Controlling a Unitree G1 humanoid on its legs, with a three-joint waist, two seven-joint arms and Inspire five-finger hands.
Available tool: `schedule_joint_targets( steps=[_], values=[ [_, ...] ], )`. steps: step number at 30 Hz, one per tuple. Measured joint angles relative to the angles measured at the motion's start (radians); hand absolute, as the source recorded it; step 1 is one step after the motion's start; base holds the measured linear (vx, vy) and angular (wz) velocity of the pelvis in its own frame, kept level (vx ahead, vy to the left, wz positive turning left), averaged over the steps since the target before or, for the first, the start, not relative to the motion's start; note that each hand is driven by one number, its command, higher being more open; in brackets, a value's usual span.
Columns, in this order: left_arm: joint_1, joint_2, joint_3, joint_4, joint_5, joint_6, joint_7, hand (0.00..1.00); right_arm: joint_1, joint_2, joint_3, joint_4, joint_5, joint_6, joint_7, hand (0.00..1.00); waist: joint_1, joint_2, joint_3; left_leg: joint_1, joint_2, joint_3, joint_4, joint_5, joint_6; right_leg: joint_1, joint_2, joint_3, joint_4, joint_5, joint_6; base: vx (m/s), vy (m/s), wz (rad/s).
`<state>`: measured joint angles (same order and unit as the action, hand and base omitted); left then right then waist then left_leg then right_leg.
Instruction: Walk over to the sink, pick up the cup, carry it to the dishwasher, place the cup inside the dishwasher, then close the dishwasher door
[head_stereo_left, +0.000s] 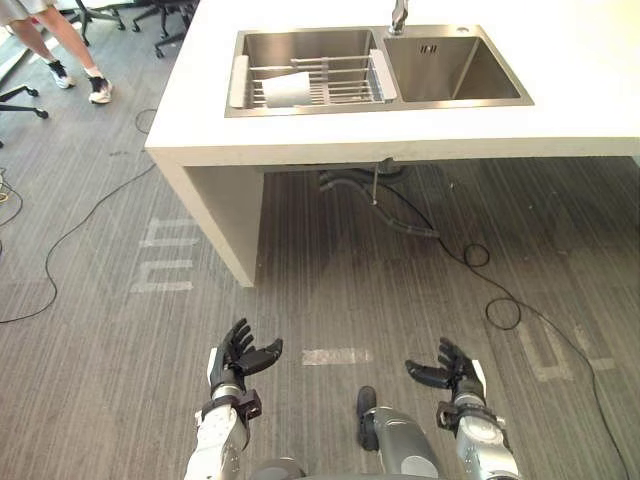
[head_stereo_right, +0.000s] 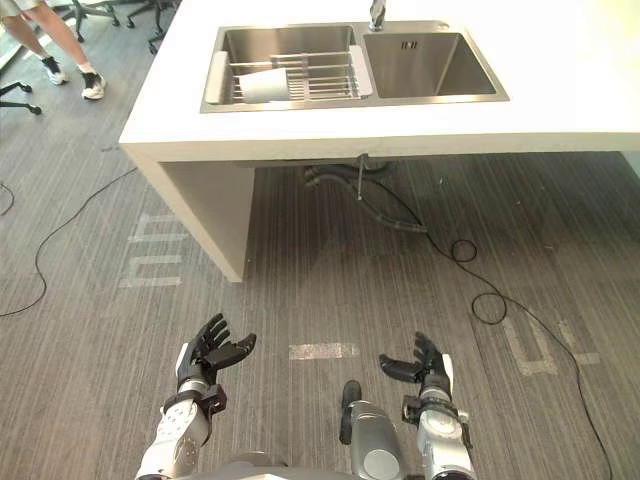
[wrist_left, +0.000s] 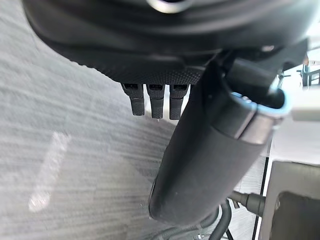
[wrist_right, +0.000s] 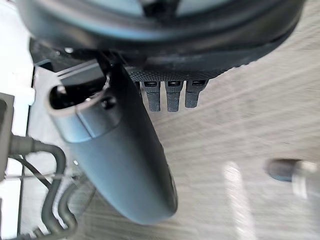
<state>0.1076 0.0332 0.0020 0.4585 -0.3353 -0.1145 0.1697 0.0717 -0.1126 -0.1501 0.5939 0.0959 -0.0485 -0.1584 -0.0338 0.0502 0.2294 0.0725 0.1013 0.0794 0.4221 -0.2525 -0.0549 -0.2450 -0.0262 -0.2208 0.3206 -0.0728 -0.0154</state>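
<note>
The left hand (head_stereo_left: 240, 358) hangs open and empty over the floor, well short of the sink (head_stereo_left: 455, 75). The white cup (head_stereo_left: 287, 88) lies on its side on the wire rack (head_stereo_left: 345, 80) across the sink's left basin. The right hand (head_stereo_left: 452, 372) is likewise spread and holds nothing. By my reading the walk-up is unfinished, and pickup, carrying, loading and door-closing all remain.

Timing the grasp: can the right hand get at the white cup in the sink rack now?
Probably not yet. The white cup lies on its side on the metal wire rack in the steel sink, while the open right hand hangs far back over the grey floor.
</note>
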Motion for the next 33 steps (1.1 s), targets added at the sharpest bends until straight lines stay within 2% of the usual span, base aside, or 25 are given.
schedule_joint_targets(
  steps=[1,2,3,4,5,6,8,9,10,11,12,13,14,17,19,20,21,23,24,26,28,30,31,32,33],
  values=[
    [0.013,-0.022,0.003,-0.023,0.0,0.002,0.001,0.9,0.031,0.001,0.002,-0.027,0.0,0.0,-0.002,0.9,0.003,0.003,0.004,-0.057,0.029,-0.003,0.192,0.045,-0.008,0.072,0.018,-0.013,-0.042,-0.01,-0.008,0.3,-0.176,0.21],
    [0.049,-0.041,0.005,-0.069,-0.001,0.001,0.001,0.9,0.062,0.01,0.009,-0.065,0.002,-0.002,-0.002,0.9,0.021,0.001,0.007,-0.127,0.068,0.01,0.384,0.104,-0.017,0.144,0.034,-0.011,-0.091,-0.016,-0.02,0.36,-0.2,0.06],
    [0.063,-0.047,0.004,-0.091,-0.002,0.001,0.001,0.9,0.07,0.016,0.01,-0.081,0.002,-0.003,-0.003,0.9,0.029,0.001,0.007,-0.159,0.085,0.019,0.449,0.089,-0.023,0.173,0.039,-0.008,-0.109,-0.018,-0.023,0.25,-0.12,-0.12],
    [0.078,-0.055,-0.003,-0.128,-0.003,0.001,0.002,0.9,0.076,0.023,0.009,-0.109,0.002,-0.005,-0.005,0.9,0.042,0.001,0.007,-0.229,0.102,0.037,0.512,0.056,-0.018,0.216,0.046,-0.003,-0.143,-0.035,-0.049,0.24,-0.101,-0.14],
    [0.082,-0.054,-0.011,-0.158,-0.005,0.001,0.004,0.9,0.067,0.021,0.009,-0.112,0.002,-0.012,-0.005,0.9,0.053,-0.006,0.011,-0.279,0.099,0.055,0.483,0.03,-0.003,0.242,0.043,0.009,-0.169,-0.051,-0.075,0.23,-0.082,-0.15],
    [0.084,-0.053,-0.011,-0.174,-0.008,0.001,0.004,0.9,0.057,0.02,0.009,-0.111,0.002,-0.012,-0.003,0.9,0.056,-0.005,0.01,-0.299,0.091,0.061,0.448,0.019,0.006,0.252,0.041,0.015,-0.179,-0.053,-0.079,0.23,-0.029,-0.29],
    [0.094,-0.051,-0.01,-0.234,-0.01,0.0,0.01,0.9,0.045,0.018,0.009,-0.105,0.002,-0.013,-0.004,0.9,0.073,-0.013,0.015,-0.325,0.041,0.066,0.245,0.012,0.009,0.289,0.029,0.044,-0.212,-0.067,-0.09,0.27,0.055,-0.31],
    [0.097,-0.05,-0.01,-0.262,-0.01,0.0,0.012,0.9,0.045,0.016,0.009,-0.098,0.002,-0.013,-0.004,0.9,0.075,-0.014,0.016,-0.324,0.013,0.062,0.143,0.019,0.006,0.303,0.02,0.05,-0.22,-0.076,-0.084,0.34,0.135,-0.18],
    [0.103,-0.052,-0.011,-0.307,-0.008,-0.002,0.016,0.9,0.047,0.011,0.009,-0.084,0.002,-0.013,-0.004,0.9,0.074,-0.012,0.015,-0.319,-0.022,0.054,0.0,0.06,0.006,0.315,0.01,0.054,-0.219,-0.089,-0.06,0.37,0.175,-0.15],
    [0.111,-0.055,-0.012,-0.352,-0.004,-0.007,0.02,0.9,0.051,0.001,0.009,-0.066,0.001,-0.013,-0.003,0.9,0.075,0.007,0.005,-0.305,-0.041,0.04,-0.137,0.135,0.002,0.321,0.011,0.061,-0.206,-0.105,-0.031,0.26,0.13,-0.17],
    [0.116,-0.055,-0.011,-0.378,0.0,-0.009,0.022,0.9,0.05,-0.004,0.01,-0.054,0.001,-0.013,-0.003,0.9,0.078,0.017,0.004,-0.293,-0.041,0.035,-0.174,0.21,0.023,0.323,0.016,0.074,-0.191,-0.12,-0.009,0.35,0.189,-0.39],
    [0.118,-0.047,-0.01,-0.421,0.005,-0.013,0.029,0.9,0.046,0.004,0.011,-0.023,0.002,-0.01,-0.002,0.9,0.092,0.002,0.008,-0.264,-0.051,0.059,-0.178,0.241,0.077,0.33,0.007,0.103,-0.164,-0.142,0.026,0.36,0.175,-0.36],
    [0.121,-0.032,-0.01,-0.473,0.024,-0.014,0.038,0.9,0.059,0.008,0.013,-0.019,0.001,-0.011,-0.001,0.9,0.094,-0.022,-0.004,-0.26,-0.077,0.069,-0.177,0.22,0.093,0.33,-0.021,0.115,-0.163,-0.158,0.053,0.43,0.201,-0.28],
    [0.149,-0.038,-0.011,-0.634,0.109,-0.017,0.073,0.9,0.052,-0.002,0.007,0.001,-0.002,-0.011,0.0,0.9,0.089,-0.03,-0.004,-0.226,-0.116,0.095,-0.175,0.178,0.127,0.331,-0.069,0.142,-0.113,-0.179,0.09,0.35,0.144,-0.11],
    [0.158,-0.037,-0.013,-0.721,0.149,-0.043,0.089,0.9,0.044,-0.002,0.009,0.03,-0.002,-0.012,0.006,0.9,0.088,-0.03,-0.005,-0.173,-0.126,0.098,-0.187,0.155,0.137,0.317,-0.085,0.143,0.007,-0.189,0.113,0.24,0.081,-0.09],
    [0.157,-0.033,-0.013,-0.772,0.173,-0.063,0.103,0.9,0.041,0.001,0.011,0.036,-0.002,-0.014,0.01,0.9,0.086,-0.029,-0.005,-0.134,-0.126,0.098,-0.204,0.138,0.134,0.289,-0.095,0.144,0.117,-0.191,0.165,0.24,0.039,-0.02],
    [0.154,-0.027,-0.012,-0.815,0.198,-0.08,0.116,0.9,0.036,0.002,0.011,0.047,-0.003,-0.022,0.013,0.9,0.085,-0.03,-0.005,-0.107,-0.127,0.097,-0.211,0.124,0.133,0.25,-0.105,0.145,0.229,-0.182,0.201,0.28,0.04,-0.03],
    [0.155,-0.016,-0.012,-0.866,0.241,-0.092,0.145,0.9,0.027,0.002,0.012,0.065,-0.003,-0.032,0.017,0.9,0.083,-0.031,-0.005,-0.075,-0.128,0.097,-0.211,0.098,0.133,0.193,-0.126,0.131,0.387,-0.154,0.23,0.18,-0.01,-0.03],
    [0.156,-0.014,-0.013,-0.877,0.256,-0.092,0.158,0.9,0.024,0.002,0.015,0.073,-0.003,-0.033,0.018,0.9,0.082,-0.03,-0.005,-0.062,-0.127,0.096,-0.211,0.09,0.134,0.177,-0.135,0.122,0.433,-0.163,0.219,0.18,-0.05,-0.02],
    [0.173,-0.017,-0.017,-0.915,0.302,-0.097,0.218,0.9,0.018,0.0,0.055,0.102,-0.005,-0.034,0.02,0.9,0.068,-0.027,-0.007,-0.029,-0.109,0.095,-0.21,0.061,0.12,0.117,-0.156,0.074,0.495,-0.219,0.122,0.16,-0.09,-0.04],
    [0.179,-0.022,-0.033,-0.934,0.327,-0.106,0.251,0.9,0.019,0.001,0.086,0.113,-0.011,-0.034,0.027,0.9,0.066,-0.023,-0.006,-0.021,-0.077,0.093,-0.203,0.047,0.097,0.057,-0.154,0.044,0.455,-0.248,0.072,0.17,-0.158,-0.04],
    [0.178,-0.024,-0.058,-0.935,0.337,-0.111,0.269,0.9,0.018,0.002,0.104,0.115,-0.011,-0.034,0.033,0.9,0.057,-0.016,-0.003,-0.012,-0.037,0.087,-0.2,0.038,0.075,0.001,-0.134,0.043,0.354,-0.249,0.067,0.21,-0.261,0.05],
    [0.178,-0.018,-0.08,-0.93,0.338,-0.111,0.269,0.9,0.019,0.0,0.118,0.114,-0.011,-0.034,0.033,0.9,0.043,-0.018,-0.004,-0.01,-0.02,0.078,-0.19,0.033,0.066,-0.017,-0.125,0.055,0.234,-0.217,0.07,0.2,-0.286,0.26],
    [0.174,-0.001,-0.111,-0.928,0.344,-0.111,0.268,0.9,0.028,-0.001,0.12,0.112,-0.011,-0.036,0.033,0.9,0.03,-0.031,-0.008,-0.007,-0.019,0.065,-0.163,0.005,0.021,0.001,-0.122,0.075,0.095,-0.024,0.073,0.28,-0.347,0.3],
    [0.168,-0.003,-0.128,-0.912,0.359,-0.109,0.265,0.9,0.029,-0.016,0.119,0.118,-0.011,-0.037,0.032,0.9,0.022,-0.005,-0.004,0.0,0.002,0.052,-0.153,-0.011,-0.003,0.015,-0.105,0.059,0.101,-0.037,0.067,0.26,-0.287,0.2]
  ],
)
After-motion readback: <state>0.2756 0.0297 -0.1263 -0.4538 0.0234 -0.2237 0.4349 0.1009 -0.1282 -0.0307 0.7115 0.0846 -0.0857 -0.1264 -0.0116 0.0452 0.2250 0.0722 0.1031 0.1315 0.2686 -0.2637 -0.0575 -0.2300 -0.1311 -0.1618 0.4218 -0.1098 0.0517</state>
